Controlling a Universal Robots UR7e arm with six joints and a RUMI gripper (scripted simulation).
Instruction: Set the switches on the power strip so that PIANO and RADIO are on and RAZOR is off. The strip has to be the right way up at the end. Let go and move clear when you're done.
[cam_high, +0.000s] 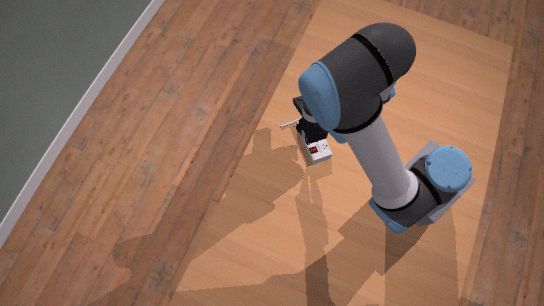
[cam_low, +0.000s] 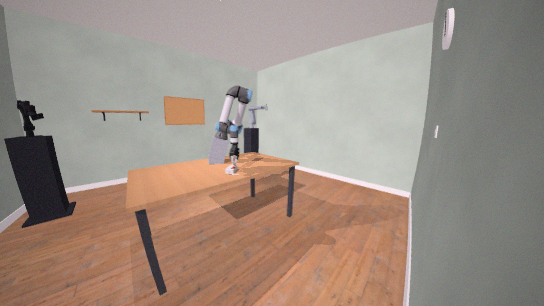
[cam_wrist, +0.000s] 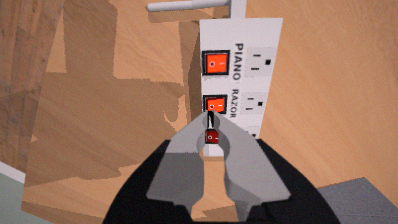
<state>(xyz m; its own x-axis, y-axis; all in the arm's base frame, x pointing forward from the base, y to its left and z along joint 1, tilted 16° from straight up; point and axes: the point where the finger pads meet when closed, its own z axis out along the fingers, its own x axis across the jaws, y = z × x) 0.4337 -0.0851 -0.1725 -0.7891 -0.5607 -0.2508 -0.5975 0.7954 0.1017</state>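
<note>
Power strip (cam_high: 322, 151) (cam_low: 231, 170) (cam_wrist: 252, 75) sits on the surface (cam_high: 260, 215) (cam_low: 165, 180) (cam_wrist: 320, 85), its switch face up, at the foot of my arm (cam_high: 357, 80) (cam_low: 234, 102). Looking across the room from the left, I get a black arm (cam_low: 28, 117) on a dark pedestal (cam_low: 37, 175), then a shelf (cam_low: 120, 111) and a brown board (cam_low: 184, 111) on the far wall. Next is the surface, its near left leg (cam_low: 150, 252) toward me. My arm rises above the strip and reaches down to it. Right of it, farther off, a grey arm (cam_low: 253, 117) stands on another dark pedestal (cam_low: 251, 140).

Up close, a pale rod (cam_wrist: 187, 5) lies left of the strip's top end, and the switches run along the strip's left side, sockets to the right. PIANO's switch (cam_wrist: 216, 63) shows bright orange, and so does RAZOR's (cam_wrist: 215, 104). The third switch (cam_wrist: 212, 137) is dark red; I can't read its label behind my pincer (cam_high: 307, 140) (cam_low: 234, 156) (cam_wrist: 210, 114). That pincer is pressed together, holding nothing, its tips just below RAZOR's switch. I can't tell whether they touch the strip.
</note>
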